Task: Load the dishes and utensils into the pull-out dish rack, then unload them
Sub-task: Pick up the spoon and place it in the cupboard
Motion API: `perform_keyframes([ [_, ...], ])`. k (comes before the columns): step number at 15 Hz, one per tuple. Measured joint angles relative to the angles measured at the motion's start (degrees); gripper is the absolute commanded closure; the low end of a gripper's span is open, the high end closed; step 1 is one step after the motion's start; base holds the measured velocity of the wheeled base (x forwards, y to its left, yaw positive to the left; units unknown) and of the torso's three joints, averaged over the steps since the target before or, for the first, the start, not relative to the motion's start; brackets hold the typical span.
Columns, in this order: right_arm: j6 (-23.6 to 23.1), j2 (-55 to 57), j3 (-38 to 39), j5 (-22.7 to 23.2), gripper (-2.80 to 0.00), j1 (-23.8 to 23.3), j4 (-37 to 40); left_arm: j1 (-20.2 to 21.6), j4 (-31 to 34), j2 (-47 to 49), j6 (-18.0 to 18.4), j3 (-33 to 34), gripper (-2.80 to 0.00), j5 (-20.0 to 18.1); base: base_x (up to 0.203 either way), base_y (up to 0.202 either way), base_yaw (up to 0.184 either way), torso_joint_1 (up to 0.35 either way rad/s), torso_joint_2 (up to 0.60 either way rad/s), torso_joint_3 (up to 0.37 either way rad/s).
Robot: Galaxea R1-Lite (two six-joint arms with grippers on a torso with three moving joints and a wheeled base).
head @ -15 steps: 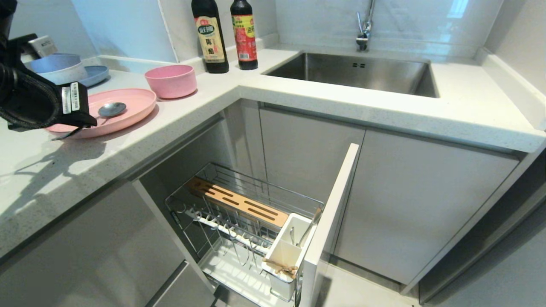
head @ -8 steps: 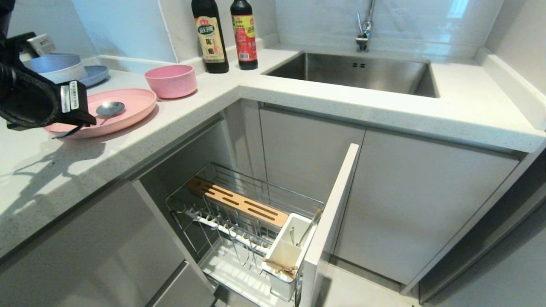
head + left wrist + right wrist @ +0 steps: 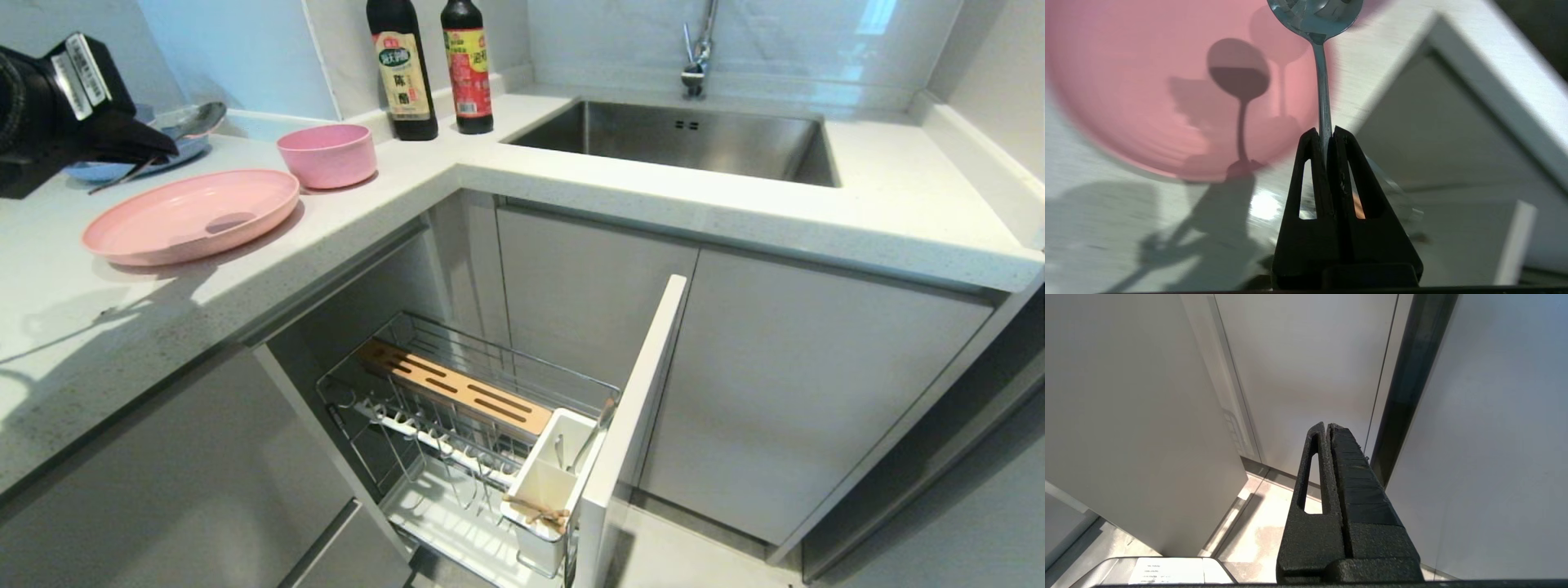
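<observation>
The left pincer [image 3: 1324, 132] is clenched on the thin handle of the small metal spoon [image 3: 1318, 49], its two black fingers pressed together around the stem. In the head view that pincer [image 3: 159, 151] hangs above the back left of the white speckled desk [image 3: 571, 184], with most of the arm cut off by the picture's edge; the spoon [image 3: 192, 122] is held clear of the wide shallow matte pink plate [image 3: 192, 216], which lies bare on the desk. The spoon's bowl is cropped in the left wrist view, and its handle end is hidden between the fingers. The small pink bowl [image 3: 326, 153] sits just behind the plate. A blue plate [image 3: 106, 170] is largely hidden behind the pincer. Below, the chrome wire pull-out dish rack [image 3: 465, 425] stands drawn out, its white plastic utensil cup [image 3: 551, 482] at the front; what stands inside the cup is hard to make out. The right pincer [image 3: 1327, 428] is squeezed together with nothing in it, hanging beside grey cabinet fronts [image 3: 1147, 416].
</observation>
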State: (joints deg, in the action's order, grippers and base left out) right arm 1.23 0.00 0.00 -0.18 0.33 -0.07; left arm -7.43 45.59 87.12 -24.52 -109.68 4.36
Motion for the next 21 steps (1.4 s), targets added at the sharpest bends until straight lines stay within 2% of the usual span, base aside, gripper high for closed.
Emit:
perform_keyframes([
  [3,-0.01,0.00,0.00,0.00,0.00,0.00,0.00,-11.28,1.46,-1.78,-6.99,1.09,0.00,0.08,0.000,0.000,0.000,0.000,0.00,0.000],
  [6,-0.02,0.00,0.00,0.00,0.00,0.00,0.00,-23.38,6.62,-1.83,-9.94,3.70,0.00,-0.16,0.000,0.000,0.000,0.000,0.00,0.000],
  [9,-0.02,0.00,0.00,0.00,0.00,0.00,0.00,-30.15,17.90,1.58,-10.75,2.86,0.00,-3.96,0.000,0.000,0.000,0.000,0.00,0.000],
  [11,0.00,0.00,0.00,0.00,0.00,-0.02,0.00,-31.88,24.01,4.72,-10.20,1.08,0.00,-7.23,0.000,0.000,0.000,0.000,0.00,0.000],
  [13,-0.01,0.00,0.00,0.01,0.00,0.00,0.00,-32.48,27.31,8.20,-8.14,0.24,0.00,-8.61,0.000,0.000,0.000,0.000,0.00,0.000],
  [18,-0.02,0.00,0.00,0.00,0.00,0.02,0.00,-32.72,28.38,15.94,-5.28,-0.11,0.00,-9.62,0.000,0.000,0.000,0.000,0.00,0.000],
  [21,0.00,0.00,0.00,0.00,0.00,0.00,0.00,-32.72,28.44,20.19,0.22,-0.40,0.00,-9.61,0.000,0.000,0.000,0.000,0.00,0.000],
])
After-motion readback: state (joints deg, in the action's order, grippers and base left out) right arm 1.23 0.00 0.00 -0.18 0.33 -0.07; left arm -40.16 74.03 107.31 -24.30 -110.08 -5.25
